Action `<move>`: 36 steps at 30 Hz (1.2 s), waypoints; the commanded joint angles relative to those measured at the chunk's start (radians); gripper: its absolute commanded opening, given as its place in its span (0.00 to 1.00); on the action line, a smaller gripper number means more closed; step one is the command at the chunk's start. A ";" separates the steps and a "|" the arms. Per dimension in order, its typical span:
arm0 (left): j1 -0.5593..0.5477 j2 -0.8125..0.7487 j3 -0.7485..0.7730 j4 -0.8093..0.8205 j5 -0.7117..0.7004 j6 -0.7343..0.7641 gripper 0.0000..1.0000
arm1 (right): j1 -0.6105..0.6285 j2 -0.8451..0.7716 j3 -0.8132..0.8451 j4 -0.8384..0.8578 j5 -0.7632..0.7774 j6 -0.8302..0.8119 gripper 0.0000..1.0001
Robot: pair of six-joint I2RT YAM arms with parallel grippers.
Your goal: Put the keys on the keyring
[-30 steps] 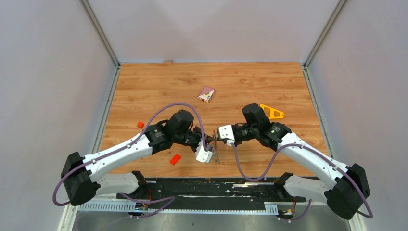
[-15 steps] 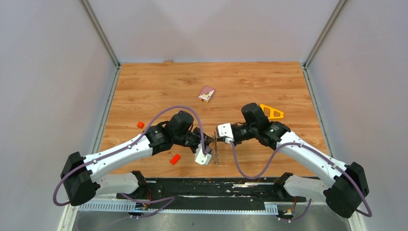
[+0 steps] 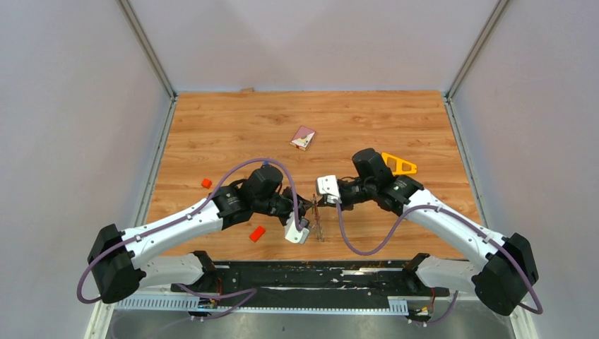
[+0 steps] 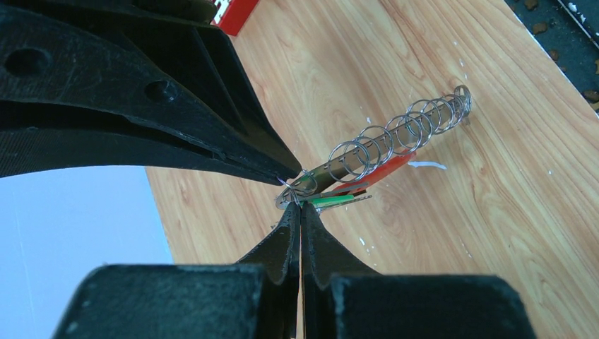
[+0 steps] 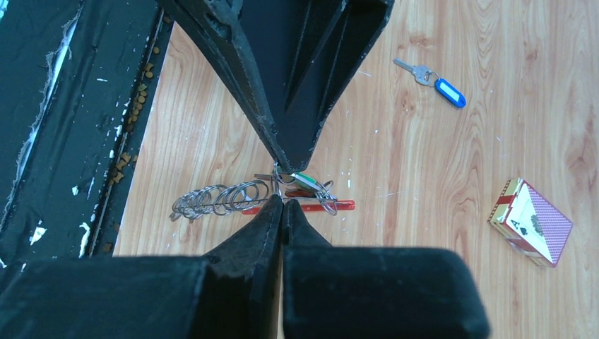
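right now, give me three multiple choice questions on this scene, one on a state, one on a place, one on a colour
1. How do the left pincer and the right pincer stand?
A both wide open
B one open, one shut
C both shut

2. Where is the blue-tagged key?
A in the left pincer
B lying on the table, apart from both pincers
C on the floor

3. What colour is the tag beside the meeting pincer tips?
A yellow
B green
C white

Answers:
1 C, each wrist view shows its own fingers pressed together.
2 B, it lies alone on bare wood.
3 B, a green tag sticks out by the tips.
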 commanded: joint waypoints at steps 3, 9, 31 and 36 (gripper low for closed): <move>-0.010 -0.023 -0.015 -0.022 0.019 0.013 0.00 | -0.022 0.013 0.074 0.059 -0.011 0.049 0.00; -0.014 -0.024 -0.018 -0.020 0.011 0.019 0.00 | -0.031 0.034 0.087 0.056 -0.011 0.078 0.00; -0.030 -0.031 -0.036 -0.033 -0.027 0.066 0.00 | -0.071 0.135 0.155 0.015 -0.028 0.165 0.00; -0.034 -0.033 -0.038 -0.037 -0.021 0.072 0.00 | -0.077 0.147 0.162 0.013 -0.031 0.177 0.00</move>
